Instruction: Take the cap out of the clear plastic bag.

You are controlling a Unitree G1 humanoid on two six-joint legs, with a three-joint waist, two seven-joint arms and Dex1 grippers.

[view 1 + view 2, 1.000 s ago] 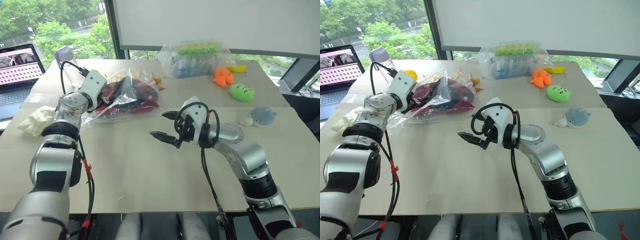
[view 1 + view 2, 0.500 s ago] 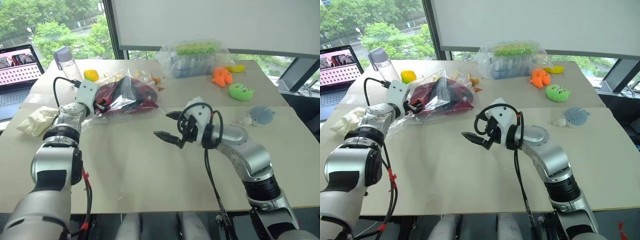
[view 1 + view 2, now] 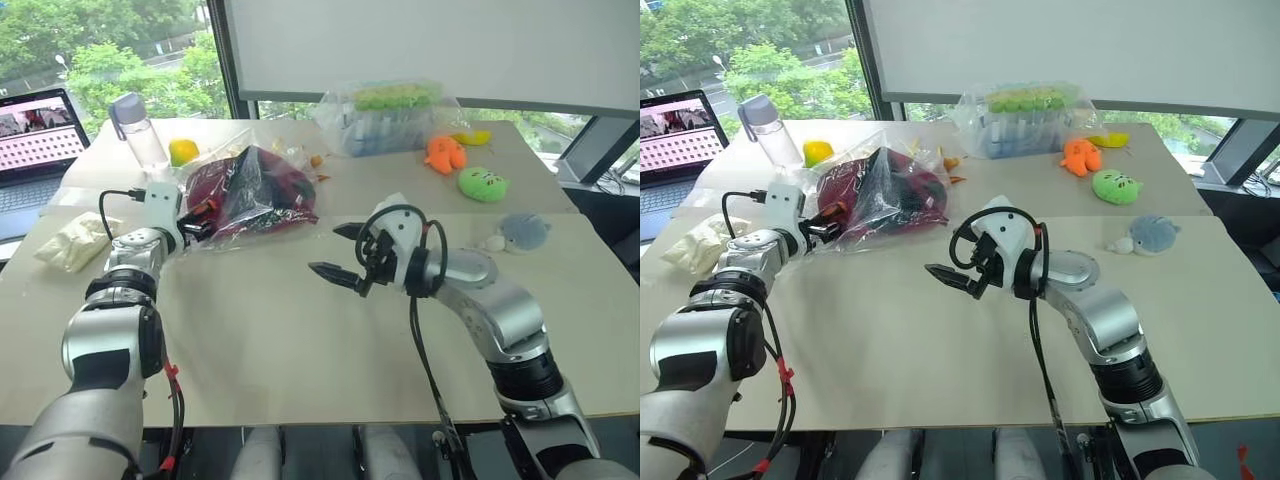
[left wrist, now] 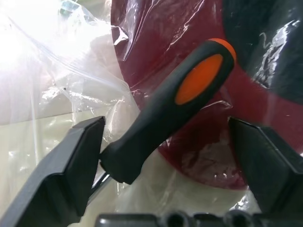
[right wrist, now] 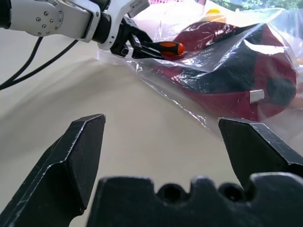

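The left arm reached forward along the left side, its wrist about level and its gripper (image 3: 825, 226) pointed ahead and slightly down. Its two black fingers (image 4: 71, 161) stood apart — the gap between them plain in the left wrist view. The right arm bent at the elbow and crossed toward the middle, its gripper (image 3: 335, 252) held above the surface, aimed left — jaws spread wide, holding nothing.

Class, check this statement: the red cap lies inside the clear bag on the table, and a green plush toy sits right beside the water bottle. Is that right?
Not quite. The cap is inside the clear bag, but the thing beside the water bottle is a yellow fruit. The green plush toy lies across the table, near the orange one. The left eye view shows this.
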